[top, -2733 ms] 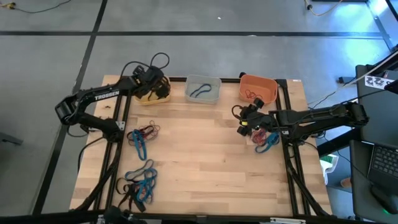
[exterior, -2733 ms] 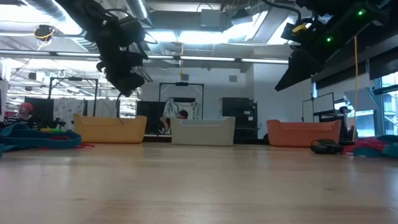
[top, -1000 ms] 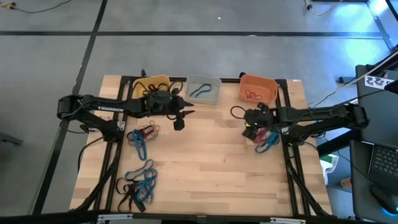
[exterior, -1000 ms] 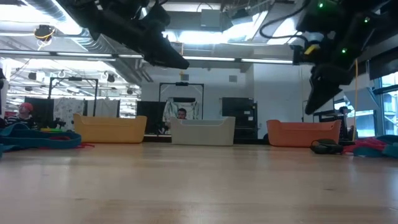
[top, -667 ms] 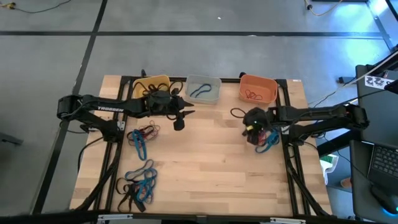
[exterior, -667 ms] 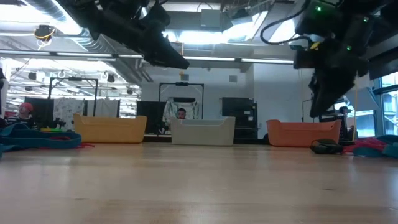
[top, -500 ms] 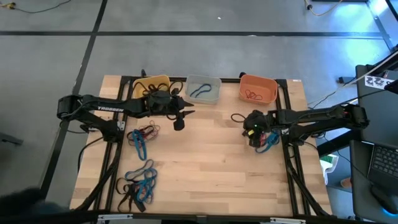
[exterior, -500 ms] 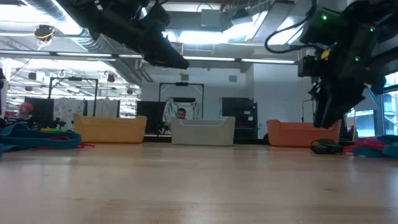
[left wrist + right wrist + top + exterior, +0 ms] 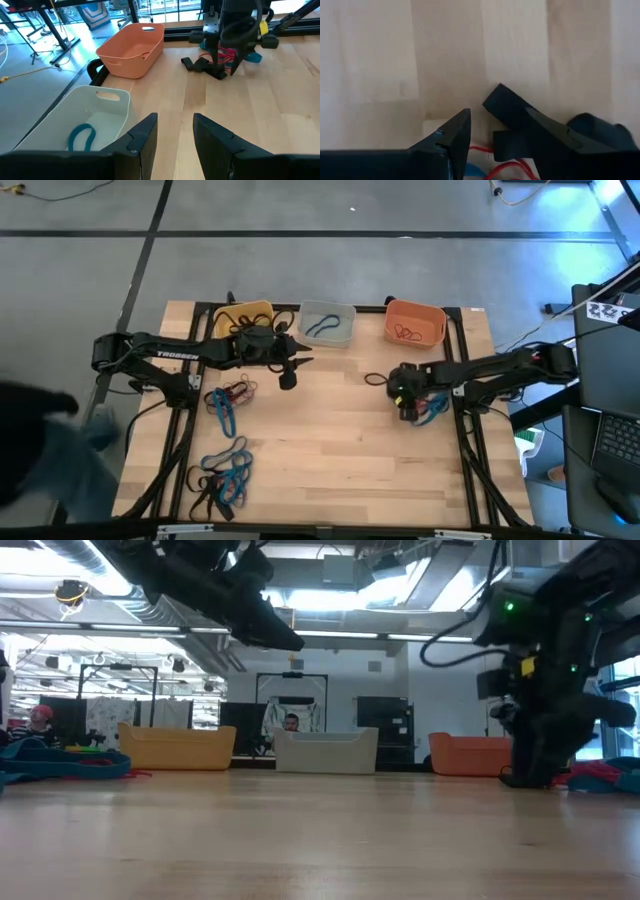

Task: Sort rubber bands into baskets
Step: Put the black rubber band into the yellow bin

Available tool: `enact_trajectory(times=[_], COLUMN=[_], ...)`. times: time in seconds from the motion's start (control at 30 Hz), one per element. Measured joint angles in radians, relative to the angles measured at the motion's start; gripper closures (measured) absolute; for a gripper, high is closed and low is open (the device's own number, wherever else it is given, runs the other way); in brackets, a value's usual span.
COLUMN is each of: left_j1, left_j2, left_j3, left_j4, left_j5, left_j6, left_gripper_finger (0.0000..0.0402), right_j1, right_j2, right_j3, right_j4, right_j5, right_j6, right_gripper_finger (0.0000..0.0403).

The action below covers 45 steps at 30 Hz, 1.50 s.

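Rubber bands (image 9: 229, 473) lie in heaps along the table's (image 9: 330, 440) left edge, with another tangle (image 9: 432, 406) near its right edge. The right gripper (image 9: 405, 392) has dropped from above onto that tangle, fingers parted over a black band (image 9: 507, 114), nothing held yet. The left gripper (image 9: 288, 370) hangs open and empty near the yellow basket (image 9: 232, 315) and grey basket (image 9: 327, 323); the orange basket (image 9: 415, 322) waits beside them.

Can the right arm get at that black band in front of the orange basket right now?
Probably yes: the right end effector hangs open right over the black band, nothing between them.
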State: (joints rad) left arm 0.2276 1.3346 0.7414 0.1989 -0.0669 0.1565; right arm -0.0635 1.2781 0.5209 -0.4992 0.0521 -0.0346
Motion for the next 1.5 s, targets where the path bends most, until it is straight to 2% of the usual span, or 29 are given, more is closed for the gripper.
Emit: enact_trajectory(times=[0.13, 0.33, 0.47, 0.63, 0.7, 0.87, 1.07, 1.23, 1.37, 1.5], left_j1=[0.0, 0.0, 0.0, 0.0, 0.0, 0.0, 0.0, 0.0, 0.0, 0.0], left_j2=[0.0, 0.0, 0.0, 0.0, 0.0, 0.0, 0.0, 0.0, 0.0, 0.0], left_j3=[0.0, 0.0, 0.0, 0.0, 0.0, 0.0, 0.0, 0.0, 0.0, 0.0], left_j4=[0.0, 0.0, 0.0, 0.0, 0.0, 0.0, 0.0, 0.0, 0.0, 0.001], left_j5=[0.0, 0.0, 0.0, 0.0, 0.0, 0.0, 0.0, 0.0, 0.0, 0.0], left_j6=[0.0, 0.0, 0.0, 0.0, 0.0, 0.0, 0.0, 0.0, 0.0, 0.0], left_gripper_finger=[0.0279, 0.0279, 0.0279, 0.0279, 0.0279, 0.0279, 0.0279, 0.0279, 0.0279, 0.0279], right_j1=[0.0, -0.002, -0.003, -0.003, -0.003, -0.003, -0.002, -0.002, -0.002, -0.002], right_j2=[0.052, 0.062, 0.063, 0.063, 0.062, 0.061, 0.06, 0.059, 0.059, 0.059], right_j3=[0.005, 0.03, 0.032, 0.033, 0.033, 0.049, 0.136, 0.204, 0.227, 0.227], right_j4=[0.03, 0.054, 0.059, 0.055, 0.061, 0.105, 0.106, 0.119, 0.194, 0.339], right_j5=[0.012, 0.098, 0.105, 0.106, 0.105, 0.105, 0.095, 0.094, 0.079, 0.017], right_j6=[-0.017, -0.026, -0.025, -0.026, -0.026, 0.003, 0.003, 0.003, 0.0, -0.015], right_gripper_finger=[0.0221, 0.0228, 0.0278, 0.0376, 0.0393, 0.0378, 0.0398, 0.0387, 0.0386, 0.0385])
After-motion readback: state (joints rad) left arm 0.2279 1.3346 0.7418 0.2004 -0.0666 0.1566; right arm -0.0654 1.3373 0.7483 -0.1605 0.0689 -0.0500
